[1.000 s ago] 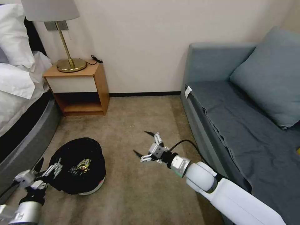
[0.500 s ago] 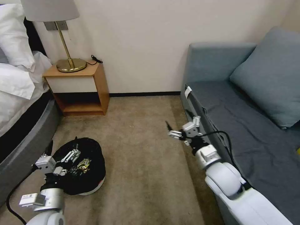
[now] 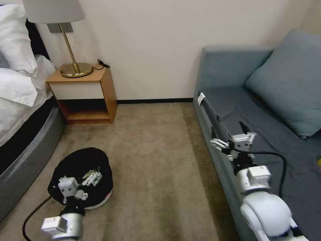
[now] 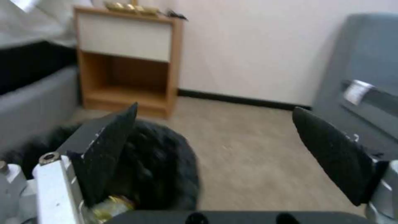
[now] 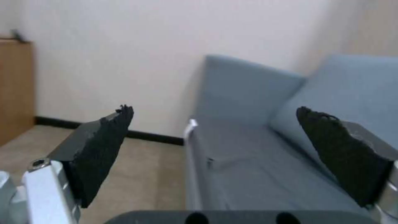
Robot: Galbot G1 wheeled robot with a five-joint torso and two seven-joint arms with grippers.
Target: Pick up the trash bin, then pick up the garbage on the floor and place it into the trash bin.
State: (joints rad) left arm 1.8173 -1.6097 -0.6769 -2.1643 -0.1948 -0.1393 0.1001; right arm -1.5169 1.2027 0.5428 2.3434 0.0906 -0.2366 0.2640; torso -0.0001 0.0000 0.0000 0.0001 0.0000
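Trash bin [image 3: 80,170] on carpet, near left. Left end effector [image 3: 87,179] above it, fingers apart, empty. Right end effector [image 3: 230,140] over sofa [image 3: 267,134] edge, fingers apart, empty.

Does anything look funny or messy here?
Yes: the trash bin sits out on the carpet, its black bag crumpled and lopsided. The left claw hangs open above it; the right claw is open by the sofa.

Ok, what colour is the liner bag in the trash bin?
Black, crinkly plastic over the trash bin; a white rim peeks out at its base. Head view shows it best.
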